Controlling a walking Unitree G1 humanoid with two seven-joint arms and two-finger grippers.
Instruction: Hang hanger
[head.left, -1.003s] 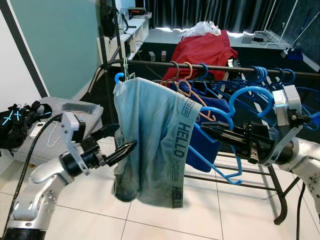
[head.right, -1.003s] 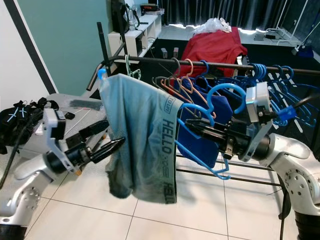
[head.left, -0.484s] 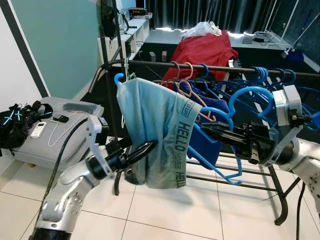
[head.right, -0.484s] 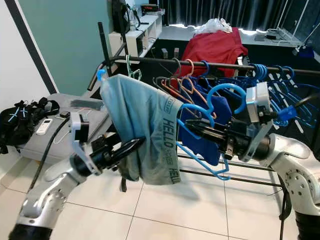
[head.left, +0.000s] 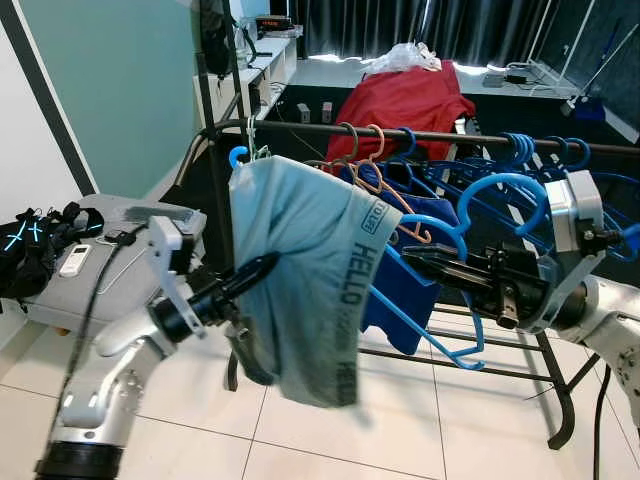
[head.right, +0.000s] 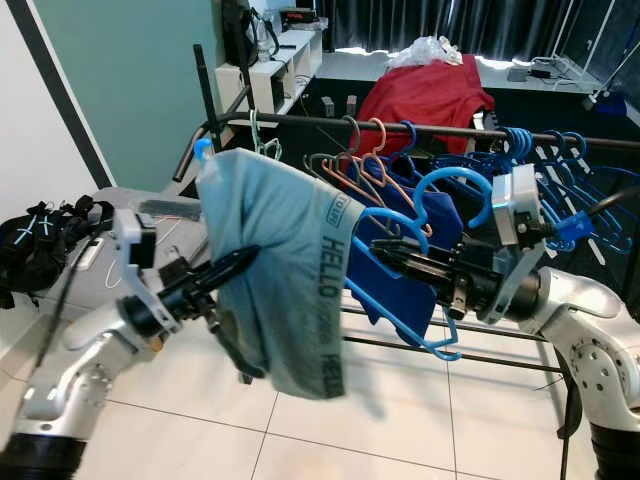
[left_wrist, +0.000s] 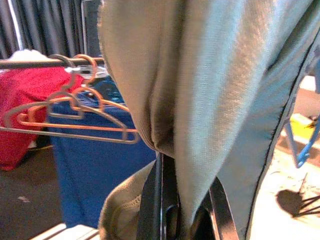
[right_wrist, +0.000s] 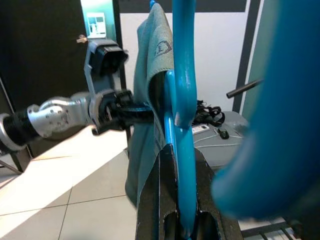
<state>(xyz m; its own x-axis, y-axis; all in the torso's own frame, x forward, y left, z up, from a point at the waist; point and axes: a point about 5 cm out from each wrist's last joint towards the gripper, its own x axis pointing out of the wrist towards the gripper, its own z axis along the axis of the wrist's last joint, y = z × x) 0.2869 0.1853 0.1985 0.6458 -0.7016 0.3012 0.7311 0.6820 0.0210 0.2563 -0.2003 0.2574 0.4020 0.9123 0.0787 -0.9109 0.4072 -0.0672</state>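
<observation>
A light blue hanger (head.left: 425, 336) carries a grey-blue garment (head.left: 310, 250) with a "HELLO" waistband. My right gripper (head.left: 412, 260) is shut on the hanger's body, holding it in front of and below the black rail (head.left: 300, 127). In the right wrist view the hanger (right_wrist: 181, 100) runs between the fingers (right_wrist: 150, 210). My left gripper (head.left: 265, 265) is pressed into the garment's left side. In the left wrist view its fingers (left_wrist: 152, 210) are shut on a fold of the garment (left_wrist: 200, 100). The hanger's hook (head.left: 510, 185) hangs free of the rail.
Orange hangers (head.left: 370, 170) and several blue hangers (head.left: 525, 150) crowd the rail, with a dark blue cloth (head.left: 405, 290) among them. A red cloth (head.left: 405, 100) lies behind. A grey case (head.left: 60, 290) and black bag (head.left: 30, 245) sit at left. The rack's leg (head.left: 560, 400) stands at right.
My left gripper has risen and drawn back to the left with the fabric. The garment's lower edge, bunched up half a second ago, hangs lower again. The right arm holds still.
</observation>
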